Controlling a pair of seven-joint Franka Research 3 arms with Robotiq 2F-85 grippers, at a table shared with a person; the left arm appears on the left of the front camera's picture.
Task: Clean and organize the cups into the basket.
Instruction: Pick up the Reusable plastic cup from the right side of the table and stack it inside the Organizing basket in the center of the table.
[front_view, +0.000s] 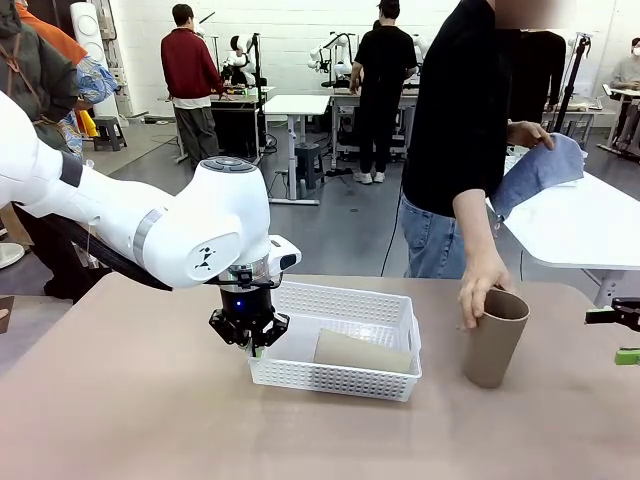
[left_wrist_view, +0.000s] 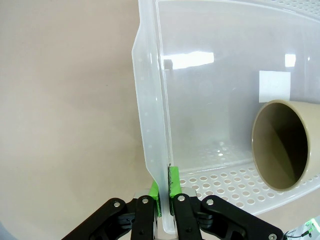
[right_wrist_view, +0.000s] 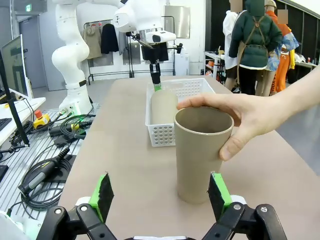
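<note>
Green-padded fingers (left_wrist_view: 173, 181) of the left gripper (left_wrist_view: 165, 192) are pinching together on the left end wall of the white lattice basket (left_wrist_view: 145, 100), one pad inside and one outside, so the jaws are clamping on its rim. Across the table (front_view: 130, 400), the left gripper (front_view: 250, 335) is reaching down onto the basket's (front_view: 340, 385) left corner. Inside it, one taupe cup (front_view: 362, 350) is lying on its side, its open mouth facing the left wrist camera (left_wrist_view: 282, 145). To the right of the basket, and apart from it, a second taupe cup (front_view: 495, 340) is standing upright on the table while the person's hand (front_view: 483, 290) is resting on its rim; the person's other hand is holding a blue cloth (front_view: 540, 170). The right gripper (right_wrist_view: 160, 192) is waiting with its jaws wide apart, pointing at this cup (right_wrist_view: 202, 150) without touching it. Judging from this, the work is sitting partway through: one cup is already lying in the basket, the upright one is probably being wiped or handed over, and it is not yet placed.
</note>
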